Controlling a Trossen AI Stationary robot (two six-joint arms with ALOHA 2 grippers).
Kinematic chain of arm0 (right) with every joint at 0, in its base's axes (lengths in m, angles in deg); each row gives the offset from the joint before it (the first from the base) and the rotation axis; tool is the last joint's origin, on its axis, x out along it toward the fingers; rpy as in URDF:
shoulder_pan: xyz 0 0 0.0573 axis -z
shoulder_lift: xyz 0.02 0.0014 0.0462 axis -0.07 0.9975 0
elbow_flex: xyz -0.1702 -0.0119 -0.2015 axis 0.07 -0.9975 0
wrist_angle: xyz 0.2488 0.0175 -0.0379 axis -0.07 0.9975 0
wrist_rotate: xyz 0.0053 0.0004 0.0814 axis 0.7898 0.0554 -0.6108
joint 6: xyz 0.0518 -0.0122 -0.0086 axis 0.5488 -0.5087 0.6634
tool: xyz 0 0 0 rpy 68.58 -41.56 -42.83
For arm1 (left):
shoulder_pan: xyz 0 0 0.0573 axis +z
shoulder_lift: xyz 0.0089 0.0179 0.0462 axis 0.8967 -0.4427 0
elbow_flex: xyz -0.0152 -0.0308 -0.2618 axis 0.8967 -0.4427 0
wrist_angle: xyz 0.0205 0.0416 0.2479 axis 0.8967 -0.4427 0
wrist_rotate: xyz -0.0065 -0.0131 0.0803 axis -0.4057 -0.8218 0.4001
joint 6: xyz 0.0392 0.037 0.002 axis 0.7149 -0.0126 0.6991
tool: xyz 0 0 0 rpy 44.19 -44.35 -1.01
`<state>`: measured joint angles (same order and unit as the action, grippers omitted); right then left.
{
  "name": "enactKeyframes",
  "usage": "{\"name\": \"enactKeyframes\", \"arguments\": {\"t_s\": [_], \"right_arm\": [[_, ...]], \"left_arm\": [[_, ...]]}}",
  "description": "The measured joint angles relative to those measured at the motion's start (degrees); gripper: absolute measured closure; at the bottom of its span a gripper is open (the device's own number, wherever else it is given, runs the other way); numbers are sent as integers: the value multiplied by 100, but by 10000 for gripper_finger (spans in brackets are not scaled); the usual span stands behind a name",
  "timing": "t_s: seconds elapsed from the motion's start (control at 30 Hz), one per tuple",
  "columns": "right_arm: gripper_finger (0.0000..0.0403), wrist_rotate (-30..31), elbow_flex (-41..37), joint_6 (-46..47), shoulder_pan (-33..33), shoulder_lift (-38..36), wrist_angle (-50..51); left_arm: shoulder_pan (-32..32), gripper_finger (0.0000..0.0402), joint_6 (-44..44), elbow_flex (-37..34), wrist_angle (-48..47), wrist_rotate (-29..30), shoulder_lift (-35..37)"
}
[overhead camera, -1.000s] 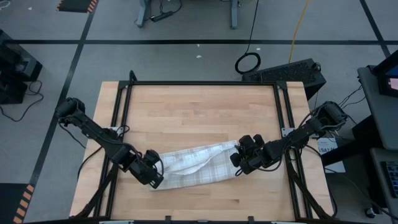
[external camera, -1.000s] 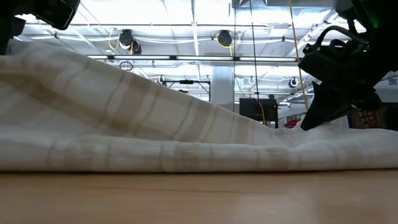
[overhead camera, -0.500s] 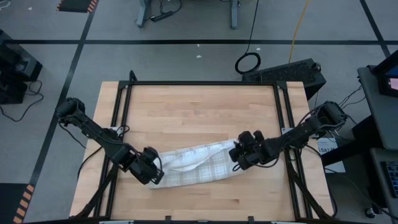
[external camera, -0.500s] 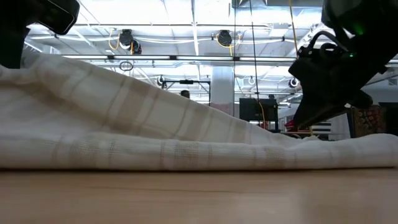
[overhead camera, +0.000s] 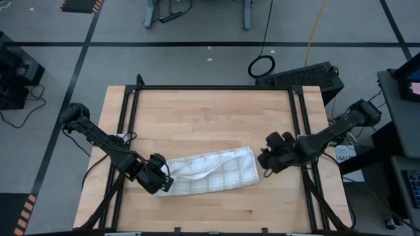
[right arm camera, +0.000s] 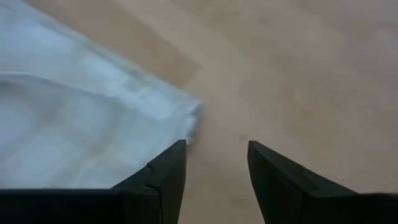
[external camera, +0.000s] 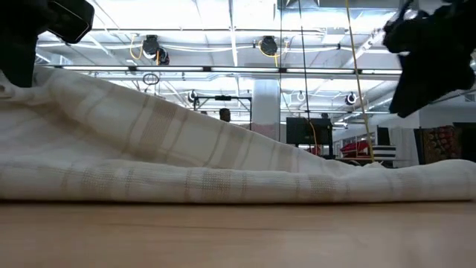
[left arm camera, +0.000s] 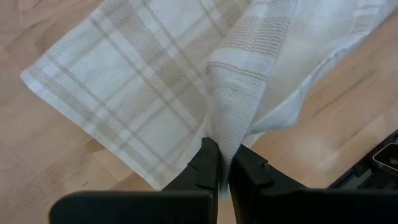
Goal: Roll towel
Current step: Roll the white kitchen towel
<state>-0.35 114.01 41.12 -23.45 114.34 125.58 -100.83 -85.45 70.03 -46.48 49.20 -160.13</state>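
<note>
The towel (overhead camera: 210,172), a thin white woven cloth crossed by a grey-tan plaid grid, lies folded into a long, loose band across the near middle of the pale wooden table (overhead camera: 210,115), its layers draped in soft ridges and its left end lifted into a peak. That peak is pinched between the pressed-together jaws of the left gripper (left arm camera: 224,167). The right gripper (overhead camera: 268,161), which a second ago sat on the towel's right end, has let go and drawn back just beside it, its dark fingers (right arm camera: 165,171) now spread apart over bare wood.
</note>
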Motion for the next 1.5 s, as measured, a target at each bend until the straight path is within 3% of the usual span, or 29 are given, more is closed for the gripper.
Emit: {"name": "enactKeyframes", "arguments": {"t_s": [0.17,0.3,0.47,0.67,0.77,0.97,1.23,1.33,1.5], "right_arm": [[240,-677,-1305,-256,62,-630,-2463],[240,-1345,-2183,-93,442,-656,-4058],[240,-1358,-2394,18,898,-680,-4125],[250,-1360,-2394,-2164,1143,-568,-4501],[260,-1433,-2394,-2718,1230,-487,-4649],[266,-1936,-2389,-2908,1369,-197,-4670],[273,-1930,-2389,-3054,1564,271,-5126],[297,-1955,-2387,-3051,1642,495,-5402],[386,-2114,-2387,-3018,1653,571,-5500]], "left_arm": [[0,380,4,0,-32,1,0],[0,380,9,0,-52,15,0],[0,380,12,0,-39,15,0],[0,380,57,2,-101,17,0],[0,380,57,2,-125,17,0],[0,380,48,2,-133,37,0],[0,380,48,2,-138,59,0],[0,380,52,2,-138,63,0],[0,380,46,2,-135,63,0]]}}
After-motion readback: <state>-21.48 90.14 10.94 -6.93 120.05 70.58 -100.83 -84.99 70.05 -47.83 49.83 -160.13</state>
